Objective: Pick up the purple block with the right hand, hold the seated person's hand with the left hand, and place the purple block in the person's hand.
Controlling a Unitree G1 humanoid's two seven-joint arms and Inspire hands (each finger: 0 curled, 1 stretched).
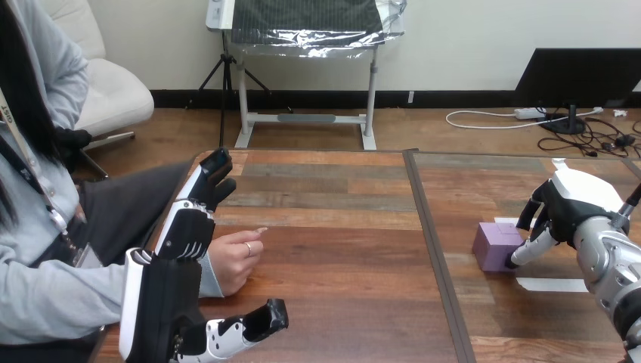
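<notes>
The right hand [567, 208] hangs by the surface's right edge, with the purple block [497, 246] touching it just to its left; whether it grips I cannot tell. The left hand [162, 302], spread wide, flanks the person's hand [234, 261].

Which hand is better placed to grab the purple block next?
The right hand: it sits right against the purple block at the right side of the table. The left hand is open at the opposite side, beside the person's hand.

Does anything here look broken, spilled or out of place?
Nothing stands out. The purple block sits flat on the table by the right hand, and the left hand is open beside the person's hand.
</notes>
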